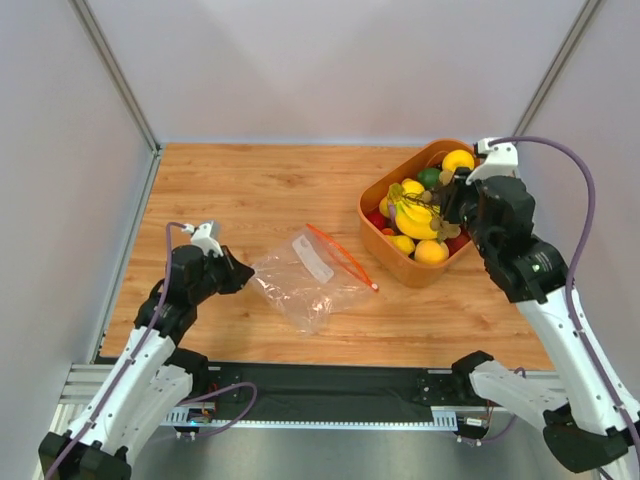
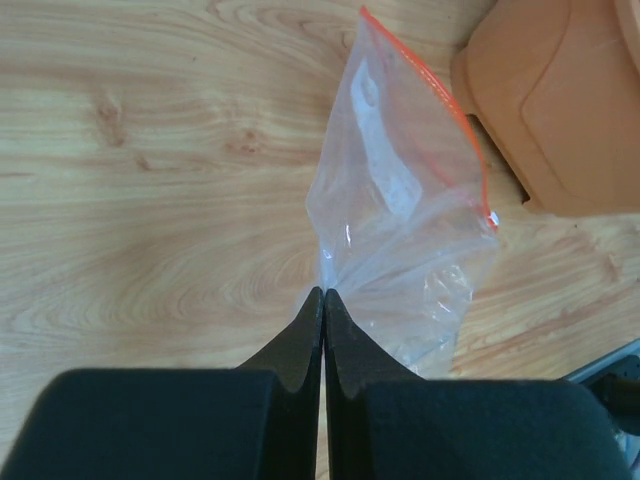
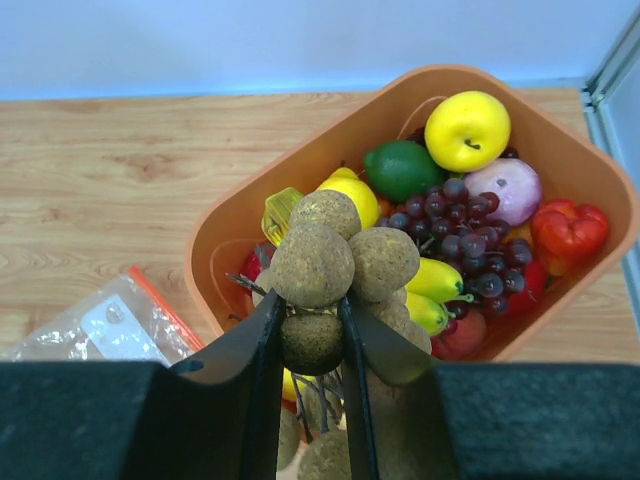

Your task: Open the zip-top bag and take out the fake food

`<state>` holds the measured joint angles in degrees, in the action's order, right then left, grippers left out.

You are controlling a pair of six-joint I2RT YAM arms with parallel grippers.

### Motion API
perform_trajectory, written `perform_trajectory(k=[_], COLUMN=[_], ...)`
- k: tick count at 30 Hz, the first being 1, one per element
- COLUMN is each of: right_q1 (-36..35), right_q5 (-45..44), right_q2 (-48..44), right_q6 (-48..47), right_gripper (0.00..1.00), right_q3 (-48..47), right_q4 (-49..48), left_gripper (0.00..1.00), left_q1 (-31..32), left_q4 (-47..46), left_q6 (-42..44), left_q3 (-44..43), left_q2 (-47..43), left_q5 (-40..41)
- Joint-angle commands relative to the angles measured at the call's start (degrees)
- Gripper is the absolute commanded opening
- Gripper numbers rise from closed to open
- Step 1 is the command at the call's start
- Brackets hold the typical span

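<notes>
Right wrist view alone shows the cluster of tan-brown balls (image 3: 335, 255) clamped between the fingers of the right gripper (image 3: 310, 310), over the orange bin (image 3: 590, 175), where the banana bunch (image 1: 415, 220) and a grape bunch (image 3: 462, 225) lie. Left wrist view shows the zip-top bag (image 2: 400, 220) held up over the table (image 2: 150, 200), its red strip toward the bin, its near edge pinched in the closed left gripper (image 2: 324, 295).

The zip-top bag (image 1: 305, 275) hung crumpled, clear and empty over the bench (image 1: 250, 190), its red-orange zip strip (image 1: 340, 255) towards the orange tub (image 1: 400, 265). The left fingers (image 2: 300, 340) pinched one corner. The cluster of tan-brown balls (image 3: 330, 260) hung between the right fingers (image 3: 255, 350) above the banana bunch (image 1: 415, 220).
</notes>
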<state>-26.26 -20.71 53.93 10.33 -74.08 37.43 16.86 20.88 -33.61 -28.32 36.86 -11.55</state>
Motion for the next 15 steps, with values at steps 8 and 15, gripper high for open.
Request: perform_trajectory(k=[8, 15], right_q1=[14.0, 20.3], right_q5=[19.5, 24.0], right_q2=[10.3, 16.2], right_q6=[0.0, 0.0], right_gripper=[0.0, 0.0], right_q3=[-8.0, -5.9], right_q4=[-5.9, -9.2], left_gripper=[0.0, 0.0], left_q1=[-5.6, -11.8], left_q4=[5.7, 5.7], left_q6=[7.5, 10.8], left_q3=[-14.0, -19.2], left_q2=[9.4, 15.5], left_q5=[-1.6, -4.4])
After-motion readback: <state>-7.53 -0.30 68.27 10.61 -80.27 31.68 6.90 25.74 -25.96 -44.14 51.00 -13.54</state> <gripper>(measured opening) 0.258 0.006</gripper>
